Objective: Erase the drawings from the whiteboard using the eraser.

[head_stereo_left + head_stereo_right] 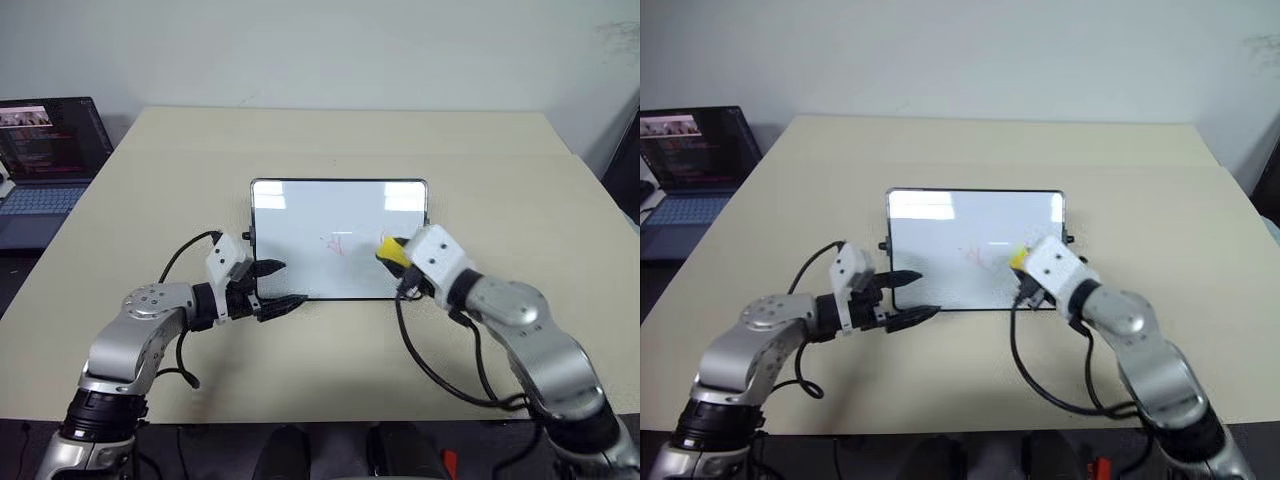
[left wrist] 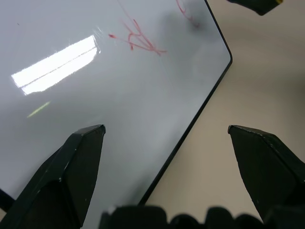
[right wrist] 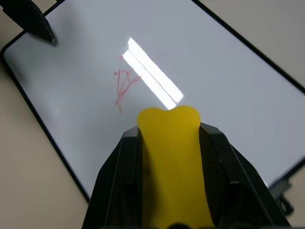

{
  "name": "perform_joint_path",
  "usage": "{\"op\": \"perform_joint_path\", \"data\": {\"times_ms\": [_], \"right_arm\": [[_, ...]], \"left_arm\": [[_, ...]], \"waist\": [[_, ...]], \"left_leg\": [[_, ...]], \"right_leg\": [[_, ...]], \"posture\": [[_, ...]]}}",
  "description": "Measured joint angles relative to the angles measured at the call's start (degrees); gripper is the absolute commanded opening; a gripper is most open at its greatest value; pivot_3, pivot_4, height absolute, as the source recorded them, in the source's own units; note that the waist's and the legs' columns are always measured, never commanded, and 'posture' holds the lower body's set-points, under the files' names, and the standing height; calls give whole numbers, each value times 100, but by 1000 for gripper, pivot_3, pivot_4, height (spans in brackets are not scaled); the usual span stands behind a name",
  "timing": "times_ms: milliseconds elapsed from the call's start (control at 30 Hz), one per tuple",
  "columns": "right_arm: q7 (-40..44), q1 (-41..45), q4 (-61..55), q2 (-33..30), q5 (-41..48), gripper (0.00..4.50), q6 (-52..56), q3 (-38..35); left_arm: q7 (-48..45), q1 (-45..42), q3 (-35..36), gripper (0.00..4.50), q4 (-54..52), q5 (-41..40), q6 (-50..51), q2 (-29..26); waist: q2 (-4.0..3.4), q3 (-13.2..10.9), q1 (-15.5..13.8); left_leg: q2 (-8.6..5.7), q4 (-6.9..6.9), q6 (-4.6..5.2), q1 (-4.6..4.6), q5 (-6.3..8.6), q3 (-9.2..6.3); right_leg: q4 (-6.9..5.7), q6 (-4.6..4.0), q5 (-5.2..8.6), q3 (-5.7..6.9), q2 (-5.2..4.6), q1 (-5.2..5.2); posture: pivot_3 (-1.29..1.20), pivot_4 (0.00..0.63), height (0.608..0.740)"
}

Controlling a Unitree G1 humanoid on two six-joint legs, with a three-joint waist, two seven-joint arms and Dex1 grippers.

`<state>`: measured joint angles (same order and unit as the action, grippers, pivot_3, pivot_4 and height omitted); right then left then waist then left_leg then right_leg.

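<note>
The whiteboard [image 1: 330, 215] lies flat in the middle of the table, black-framed and glossy. A faint red drawing [image 1: 335, 244] sits near its centre; in the left wrist view a second red mark [image 2: 187, 13] shows just beyond the first [image 2: 138, 40]. My right gripper [image 1: 396, 256] is shut on the yellow eraser [image 3: 171, 143] and hovers over the board's near right part, to the right of the drawing [image 3: 125, 86]. My left gripper [image 1: 291, 283] stands open at the board's near left corner, one finger over the white surface, the other over the table.
The beige table [image 1: 330, 140] has free room all around the board. An open laptop [image 1: 50, 150] stands off its far left edge. Black cables trail from both wrists over the near part of the table.
</note>
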<state>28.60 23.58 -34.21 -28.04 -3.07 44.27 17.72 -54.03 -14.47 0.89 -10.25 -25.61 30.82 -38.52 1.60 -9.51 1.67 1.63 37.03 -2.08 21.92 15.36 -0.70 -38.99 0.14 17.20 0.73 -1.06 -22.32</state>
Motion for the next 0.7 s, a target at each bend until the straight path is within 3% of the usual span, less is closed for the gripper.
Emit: {"op": "perform_joint_path", "data": {"times_ms": [400, 700], "right_arm": [[-53, 1833, 2415, 605, -879, 1264, -1110, 851], [656, 1782, 2740, 477, -1178, 1264, -1468, 1310]], "left_arm": [[-157, 36, -143, 4500, 71, 54, -20, -20], [-159, 90, -156, 4500, 95, 97, -21, -57]], "waist": [[0, 0, 1], [0, 1, -7]], "left_leg": [[1, 0, 0, 3, 0, 5], [2, 3, 0, -5, 0, 2]], "right_leg": [[1, -2, -1, -4, -4, -3], [-3, -3, -1, 0, -6, 5]], "posture": [[0, 150, 740], [0, 150, 740]]}}
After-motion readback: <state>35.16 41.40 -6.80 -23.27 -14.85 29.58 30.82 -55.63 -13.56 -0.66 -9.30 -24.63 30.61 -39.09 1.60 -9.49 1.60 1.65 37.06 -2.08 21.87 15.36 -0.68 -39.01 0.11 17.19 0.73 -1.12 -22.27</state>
